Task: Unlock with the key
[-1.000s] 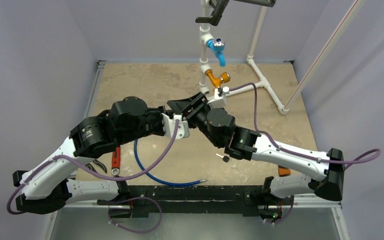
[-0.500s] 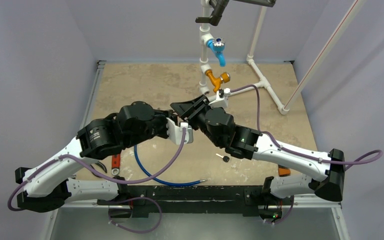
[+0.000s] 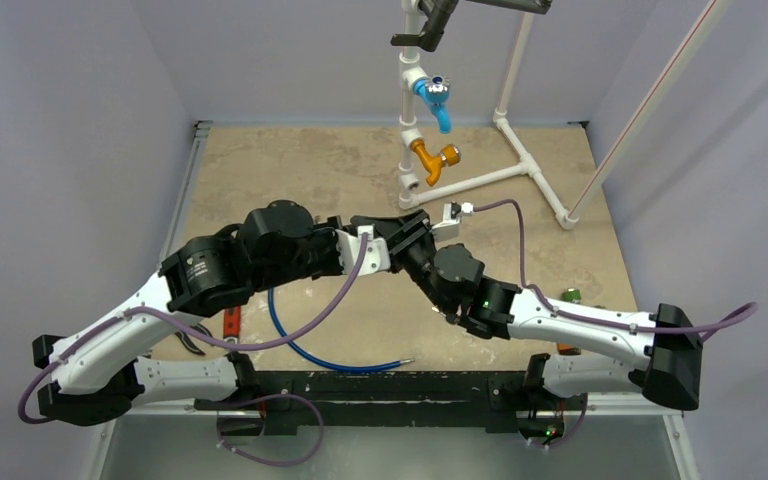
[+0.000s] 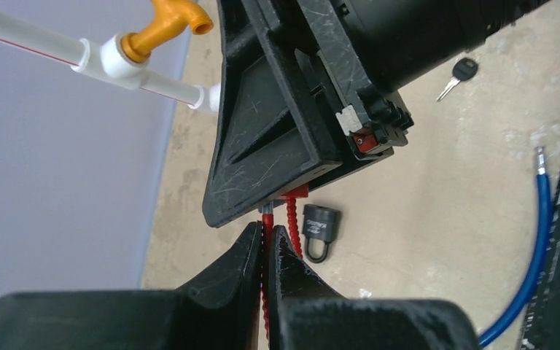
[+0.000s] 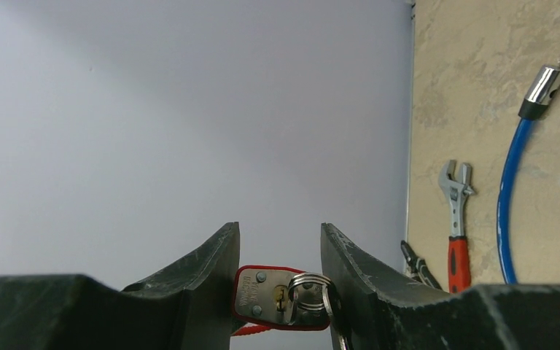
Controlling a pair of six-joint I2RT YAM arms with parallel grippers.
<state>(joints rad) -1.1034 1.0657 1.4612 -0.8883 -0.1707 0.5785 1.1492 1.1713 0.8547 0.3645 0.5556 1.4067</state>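
Note:
A red padlock (image 5: pixel 281 299) sits between my right gripper's (image 5: pixel 278 227) jaws, which are shut on it. A key (image 5: pixel 284 297) with a metal ring (image 5: pixel 310 292) is in its keyhole. My left gripper (image 4: pixel 265 233) is shut on one strand of the padlock's red ribbed cable shackle (image 4: pixel 267 219); the other strand (image 4: pixel 292 219) runs just right of the jaws. My right gripper's black fingers (image 4: pixel 277 131) hang right above the left jaws. In the top view the two grippers meet over mid-table, left (image 3: pixel 372 248), right (image 3: pixel 392 232), and the padlock is hidden between them.
A small black padlock (image 4: pixel 321 230) and a loose black-headed key (image 4: pixel 463 71) lie on the table. A blue cable (image 3: pixel 300 345), a red-handled wrench (image 3: pixel 231 322) and pliers (image 3: pixel 195 340) lie front left. A PVC frame with an orange tap (image 3: pixel 432 158) and a blue tap (image 3: pixel 435 98) stands at the back.
Both grippers moved only slightly and still meet over mid-table. The loose key on the table is now hidden under the right arm.

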